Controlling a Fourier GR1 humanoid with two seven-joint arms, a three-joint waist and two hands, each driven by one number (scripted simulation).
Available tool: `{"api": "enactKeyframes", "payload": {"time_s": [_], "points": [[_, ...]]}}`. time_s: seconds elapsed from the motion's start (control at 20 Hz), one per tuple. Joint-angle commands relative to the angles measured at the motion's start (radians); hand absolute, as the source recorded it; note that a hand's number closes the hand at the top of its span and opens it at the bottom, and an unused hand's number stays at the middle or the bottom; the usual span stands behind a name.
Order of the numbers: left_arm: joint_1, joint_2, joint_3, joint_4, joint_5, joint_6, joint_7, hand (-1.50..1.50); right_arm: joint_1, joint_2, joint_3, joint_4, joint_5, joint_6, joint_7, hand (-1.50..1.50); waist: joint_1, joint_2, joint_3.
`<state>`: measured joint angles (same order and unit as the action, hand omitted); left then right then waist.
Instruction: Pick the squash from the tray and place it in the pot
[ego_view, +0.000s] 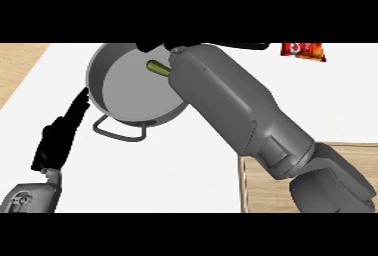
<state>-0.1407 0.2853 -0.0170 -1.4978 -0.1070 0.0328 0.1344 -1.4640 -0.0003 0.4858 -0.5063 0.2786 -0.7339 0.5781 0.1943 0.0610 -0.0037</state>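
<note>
Already past the pick-up, by the look of it:
Squash (156, 67): a green end is showing over the inside of the pot, just beside the right forearm; the remainder is being hidden by the arm, so whether it is resting on the pot's floor or hanging above it cannot be told.
Pot (111, 85): it is sitting on the white tabletop (170, 165), its grey inside facing the camera and one loop handle pointing toward the robot.
Right hand (177, 49): it is reaching in over the pot's far rim; only a dark sliver is showing past the wrist, so whether its fingers are spread or pinching the squash cannot be told.
Left hand (63, 132): it is resting at the left of the pot, fingers straight and together, holding nothing.
Tray (255, 192): a wooden corner is showing at the lower right, under the right forearm.
Red packet (304, 50): it is lying at the far right edge, well apart from the pot.
Done: the carry to the pot seems finished.
Left: letting go, if not yet done, and drawing the arm clear.
</note>
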Motion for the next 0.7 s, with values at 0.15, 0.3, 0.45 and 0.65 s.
{"api": "enactKeyframes", "payload": {"time_s": [0.15,0.3,0.45,0.65], "points": [[-0.008,0.001,0.006,0.010,0.008,-0.008,0.009,0.00,-0.014,0.000,-0.098,-0.076,-0.093,-0.230,-0.174,-1.50,-0.005,-0.003,0.003],[-0.003,-0.011,-0.010,0.027,-0.014,0.004,-0.005,0.00,0.028,0.000,-0.144,-0.149,-0.174,-0.313,-0.246,-1.50,-0.011,-0.004,0.003],[0.003,0.008,0.018,0.016,0.011,-0.011,-0.001,0.00,0.037,0.000,-0.162,-0.179,-0.259,-0.310,-0.291,-1.50,-0.019,-0.017,0.002],[-0.024,0.004,0.024,0.043,-0.020,0.022,0.016,0.00,0.088,0.000,-0.166,-0.217,-0.389,-0.246,-0.392,-1.50,-0.048,-0.018,0.002]]}}
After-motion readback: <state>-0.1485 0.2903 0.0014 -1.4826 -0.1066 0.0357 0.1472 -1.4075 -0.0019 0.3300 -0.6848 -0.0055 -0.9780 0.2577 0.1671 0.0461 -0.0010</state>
